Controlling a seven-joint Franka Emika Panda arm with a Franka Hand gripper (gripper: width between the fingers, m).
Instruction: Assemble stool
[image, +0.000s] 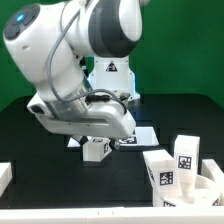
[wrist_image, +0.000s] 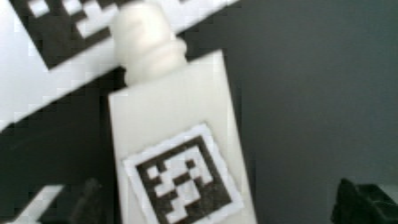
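Observation:
A white stool leg (wrist_image: 175, 130) with a black-and-white tag and a threaded peg (wrist_image: 146, 42) at its far end lies between my fingers in the wrist view. One finger (wrist_image: 50, 205) is close beside the leg. The other finger (wrist_image: 374, 200) stands well apart from it, so the jaws are open around the leg. In the exterior view my gripper (image: 95, 143) is low over the black table, and the leg (image: 95, 151) lies flat under it. The round seat (image: 211, 192) sits at the exterior view's lower right, with two tagged legs (image: 160, 170) (image: 187, 152) standing in it.
The marker board (image: 138, 135) lies flat on the table just right of my gripper; it also shows in the wrist view (wrist_image: 54, 40). A white part (image: 5, 176) sits at the lower left edge. My white base stands behind the arm.

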